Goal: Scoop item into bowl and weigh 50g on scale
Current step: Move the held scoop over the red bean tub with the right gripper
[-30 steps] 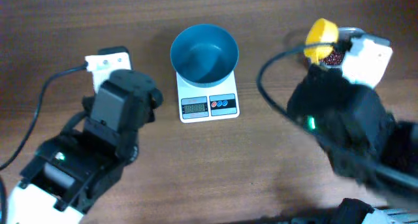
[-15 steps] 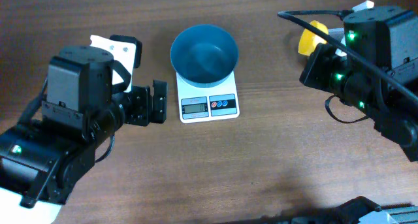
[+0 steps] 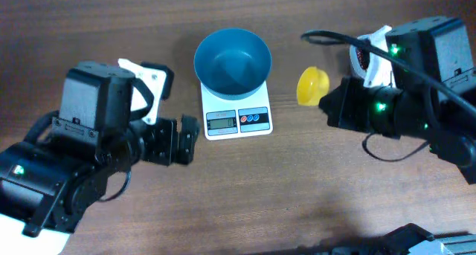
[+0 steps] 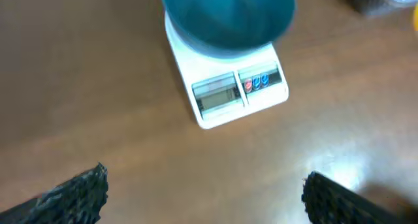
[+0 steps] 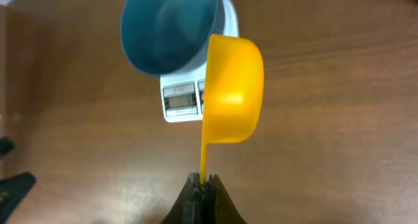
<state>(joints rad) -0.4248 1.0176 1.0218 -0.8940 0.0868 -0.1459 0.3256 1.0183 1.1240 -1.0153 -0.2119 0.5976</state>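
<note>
The beans (image 3: 360, 58) show only as a reddish patch well right of the scale (image 3: 238, 115), half hidden behind the right arm. The yellow scoop (image 5: 232, 87) hangs just right of the scale, short of the teal bowl (image 3: 232, 60) sitting on top of it. Whether it carries beans I can't tell. The right pincer (image 5: 202, 180) is clenched on the scoop's handle. The left pincer (image 3: 183, 140) hangs released just left of the scale. I'd bring the scoop over the bowl's middle, tip gently, and watch the display.

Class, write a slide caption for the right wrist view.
Right gripper holds a yellow plastic scoop by its handle near the round teal-blue bowl on the white square scale.
</note>
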